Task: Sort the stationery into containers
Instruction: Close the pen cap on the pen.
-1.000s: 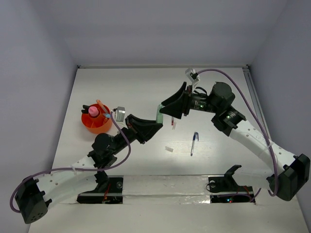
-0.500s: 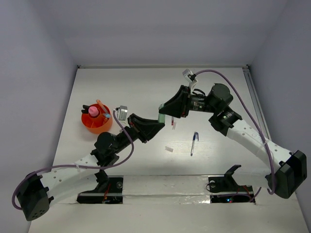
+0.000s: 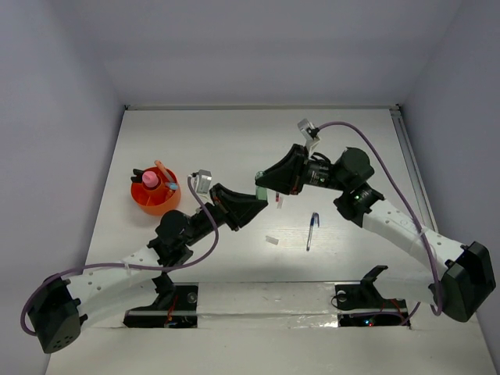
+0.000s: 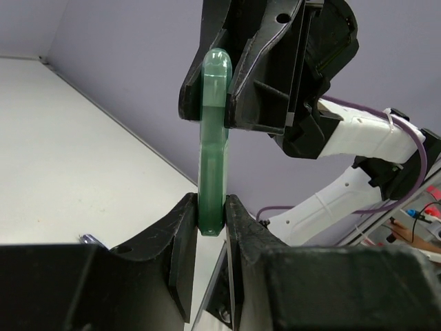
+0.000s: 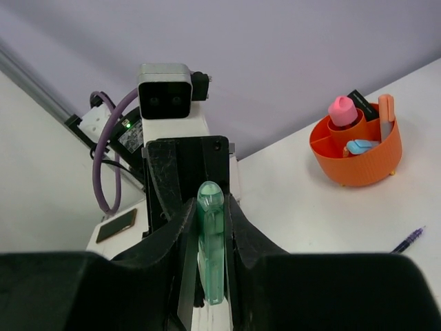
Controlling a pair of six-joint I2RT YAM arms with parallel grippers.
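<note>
A translucent green marker (image 4: 213, 138) is held off the table between both grippers. My left gripper (image 4: 211, 207) is shut on its flat end. My right gripper (image 5: 210, 207) is shut on the marker (image 5: 211, 241) further along, near its rounded tip. From above, the marker (image 3: 260, 193) shows as a small green patch where the left gripper (image 3: 251, 205) and the right gripper (image 3: 266, 181) meet. The orange-red pot (image 3: 148, 206) stands at the left, holding a pink-capped tube (image 3: 148, 179) and other pieces. A blue pen (image 3: 312, 230) and a red pen (image 3: 278, 200) lie on the table.
A small white bit (image 3: 271, 240) lies near the table's middle, in front of the grippers. In the right wrist view the pot (image 5: 358, 162) holds the pink-capped tube (image 5: 341, 110) and a pale blue cap (image 5: 360, 146). Walls enclose the table on three sides.
My right gripper has closed its jaws onto the green marker, which the left gripper kept holding. Both arms have shifted a little.
</note>
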